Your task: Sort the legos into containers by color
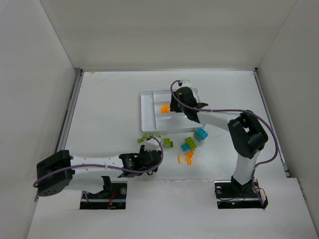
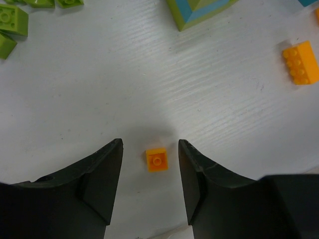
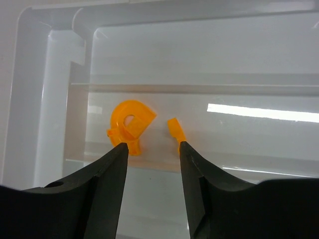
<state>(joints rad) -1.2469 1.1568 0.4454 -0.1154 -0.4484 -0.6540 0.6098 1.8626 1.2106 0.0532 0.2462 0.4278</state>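
Orange single-stud lego lies on the white table between the tips of my left gripper. Its jaws stand apart, neither finger touches the piece, and nothing is held. Beyond it I note an orange brick to the right, lime green pieces to the left, and a green-and-teal block at the far edge of the wrist view. Farther out, my right gripper hangs over the white tray, jaws parted and empty. In one long compartment lie an orange round piece and a small orange fragment, just past my fingertips. Contact with the fragment cannot be determined.
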